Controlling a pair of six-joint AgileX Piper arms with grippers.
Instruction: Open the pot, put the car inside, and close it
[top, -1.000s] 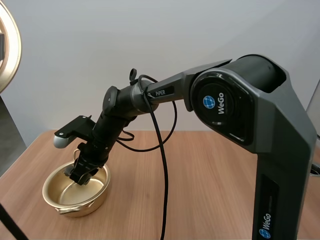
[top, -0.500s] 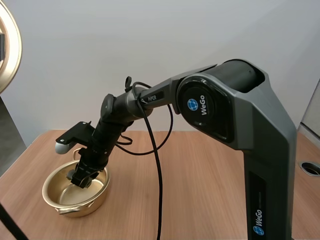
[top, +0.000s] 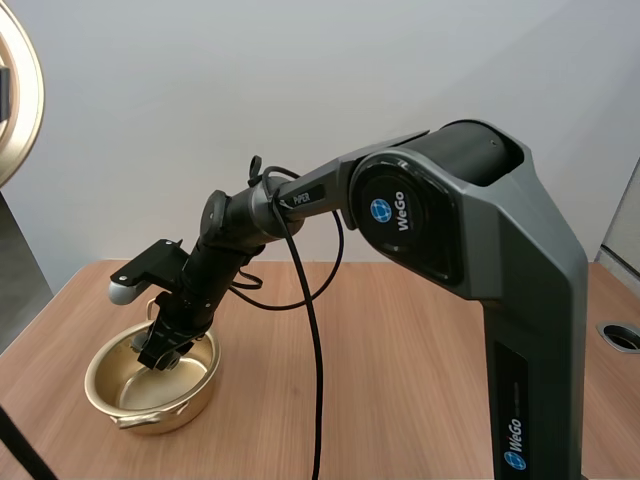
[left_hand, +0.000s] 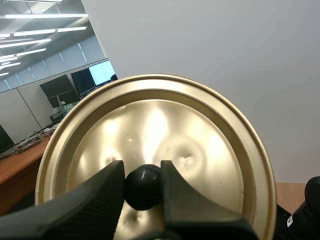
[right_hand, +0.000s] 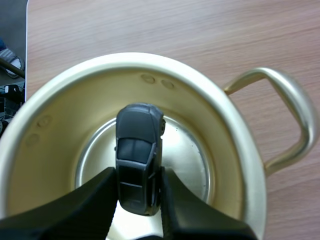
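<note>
Since a second ago the right arm's big upper link has swung toward the left. The right tool (top: 160, 352) has barely shifted and still sits down inside the pot (top: 105, 398).

Right tool: fingers clamped on the flanks of the grey car (right_hand: 138, 155). The car hangs nose away from the wrist, over the middle of the pot floor. Can't tell if the wheels touch the bottom yet. The pot stands at the near left of the surface (top: 400, 350), with one loop handle (right_hand: 287, 112) sticking out to the side.

Left tool (left_hand: 143, 171): pinching the black knob (left_hand: 143, 187) of the gold lid (left_hand: 165, 125). The lid is held up in the air, well apart from the pot.

Step in hand, my read: release the car. To do it well:
- go down the last bit so the car doesn't drop and roll
- open the fingers just enough that they stay off the pot wall
- lift straight up so the rim isn't clipped and the pot isn't dragged

The lid should come over only once the right arm is clear. Task looks roughly two thirds done.
</note>
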